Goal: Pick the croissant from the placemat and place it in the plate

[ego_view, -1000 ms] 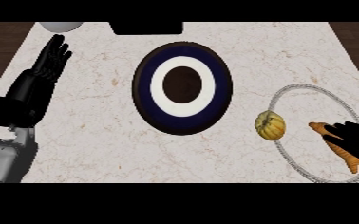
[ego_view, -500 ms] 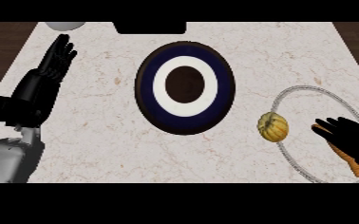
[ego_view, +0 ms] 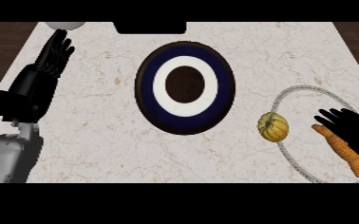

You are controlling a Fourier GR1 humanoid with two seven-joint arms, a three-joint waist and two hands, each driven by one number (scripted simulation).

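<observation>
Right robot hand (ego_view: 345,124), splayed, near croissant (ego_view: 273,126) on placemat (ego_view: 308,87) rim

- Writing, labels, brands, numbers, signs: none can be read on anything in the head view.
</observation>
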